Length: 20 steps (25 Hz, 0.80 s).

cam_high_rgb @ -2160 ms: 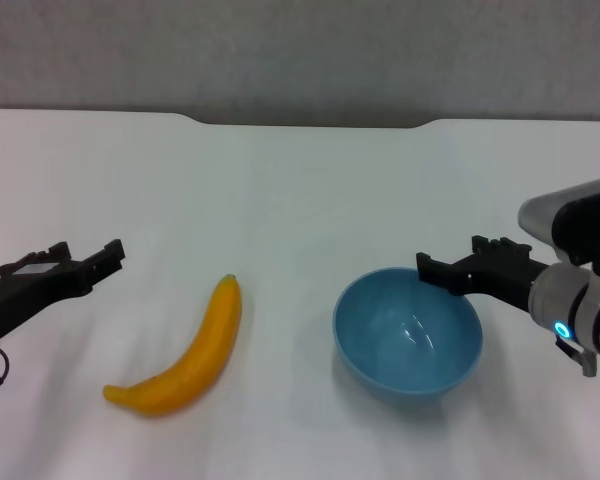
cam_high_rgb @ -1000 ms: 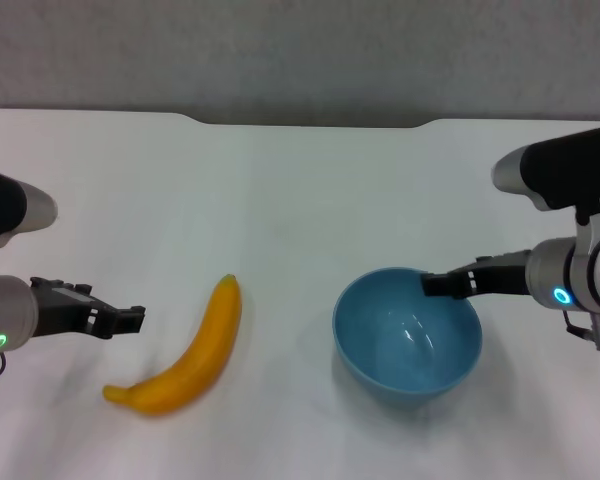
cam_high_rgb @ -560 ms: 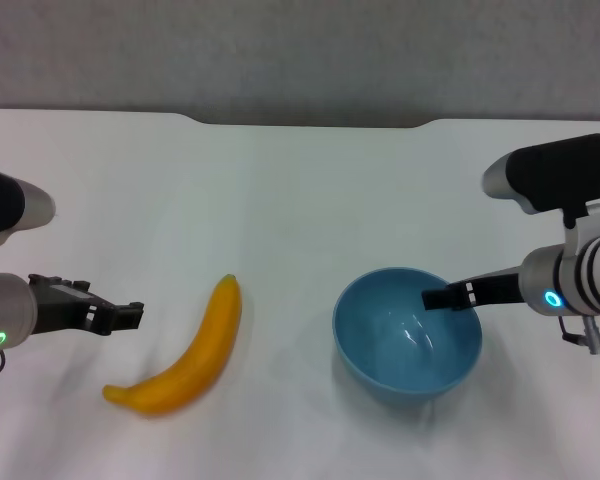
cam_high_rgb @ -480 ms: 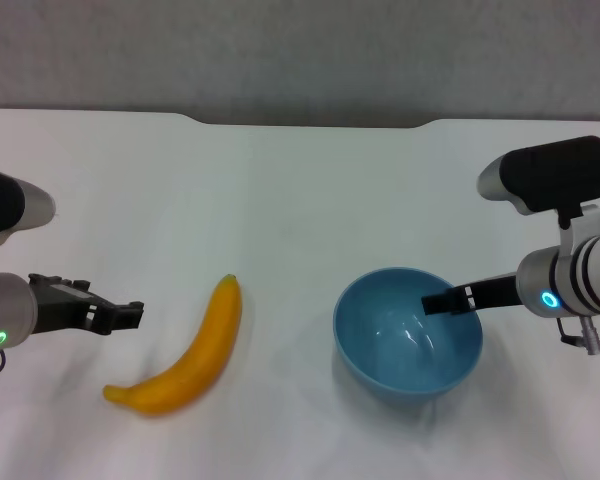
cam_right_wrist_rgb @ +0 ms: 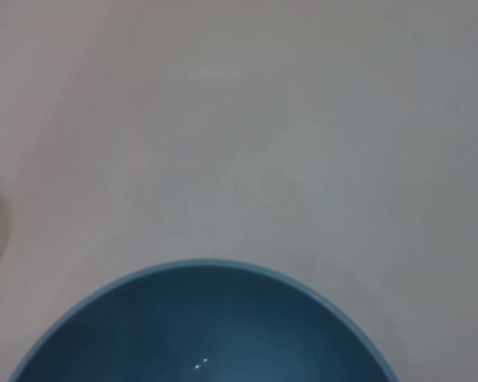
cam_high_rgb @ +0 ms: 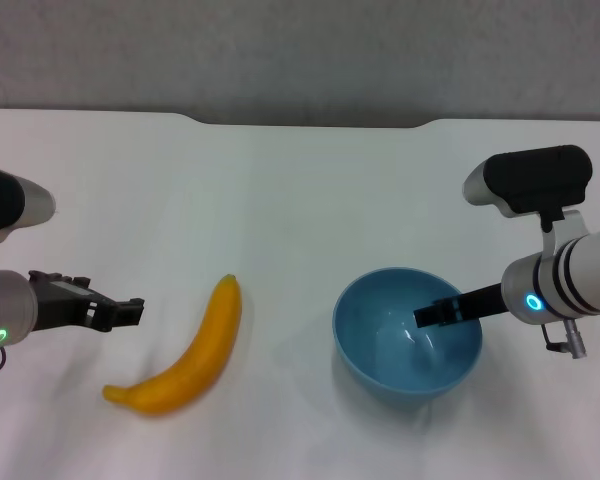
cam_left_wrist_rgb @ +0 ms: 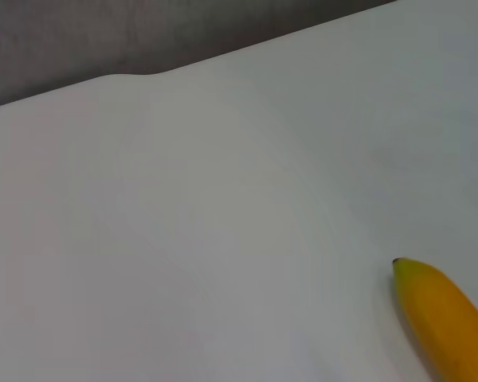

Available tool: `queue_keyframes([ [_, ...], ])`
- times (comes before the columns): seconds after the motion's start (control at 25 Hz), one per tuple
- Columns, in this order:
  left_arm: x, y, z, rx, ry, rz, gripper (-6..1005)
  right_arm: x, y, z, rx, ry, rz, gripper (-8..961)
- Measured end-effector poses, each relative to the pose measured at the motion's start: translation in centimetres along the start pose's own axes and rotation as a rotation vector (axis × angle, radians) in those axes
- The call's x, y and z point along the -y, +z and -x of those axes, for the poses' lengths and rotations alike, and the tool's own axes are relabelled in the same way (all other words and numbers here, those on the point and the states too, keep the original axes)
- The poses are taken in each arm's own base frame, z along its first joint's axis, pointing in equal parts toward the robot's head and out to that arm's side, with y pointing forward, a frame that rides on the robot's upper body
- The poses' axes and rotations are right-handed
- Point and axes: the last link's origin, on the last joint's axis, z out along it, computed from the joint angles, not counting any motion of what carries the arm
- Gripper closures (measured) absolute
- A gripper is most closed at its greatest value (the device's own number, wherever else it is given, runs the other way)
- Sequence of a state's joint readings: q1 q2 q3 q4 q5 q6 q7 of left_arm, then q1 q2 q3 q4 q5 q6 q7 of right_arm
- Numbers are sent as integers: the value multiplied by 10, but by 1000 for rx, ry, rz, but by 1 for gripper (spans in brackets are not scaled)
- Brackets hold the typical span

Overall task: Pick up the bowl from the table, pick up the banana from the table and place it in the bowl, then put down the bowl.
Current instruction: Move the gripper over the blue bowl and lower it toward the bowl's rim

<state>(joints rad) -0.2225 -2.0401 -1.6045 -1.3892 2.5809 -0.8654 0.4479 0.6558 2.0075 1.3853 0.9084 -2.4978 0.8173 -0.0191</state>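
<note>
The light-blue bowl (cam_high_rgb: 380, 345) stands on the white table (cam_high_rgb: 300, 200), right of centre; it fills the near part of the right wrist view (cam_right_wrist_rgb: 199, 326). My right gripper (cam_high_rgb: 427, 315) reaches over the bowl's right rim, open, with one dark finger (cam_high_rgb: 450, 309) inside the bowl. The yellow-orange banana (cam_high_rgb: 195, 355) lies left of centre with its dark tip pointing away; that end shows in the left wrist view (cam_left_wrist_rgb: 442, 318). My left gripper (cam_high_rgb: 130, 310) is open and empty, well above the table, a short way left of the banana.
The table's far edge has a shallow notch (cam_high_rgb: 310, 122) with a grey wall behind it. Bare white tabletop lies between the banana and the bowl and beyond both.
My right gripper has turned, dropped and pushed leftward from the bowl's far right rim into the bowl. My left gripper has come in toward the banana and then held still. Bowl and banana have not moved.
</note>
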Motion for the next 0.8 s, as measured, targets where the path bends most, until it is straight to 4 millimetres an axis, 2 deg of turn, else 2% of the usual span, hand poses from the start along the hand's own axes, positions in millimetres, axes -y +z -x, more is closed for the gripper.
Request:
queue_keyframes([
  [0.16, 0, 0, -2, -4, 3, 0, 203, -1, 2, -1, -32, -5, -4, 218],
  [0.8, -1, 1, -5, -22, 10, -5, 203, -2, 4, -3, -85, -31, -12, 250],
])
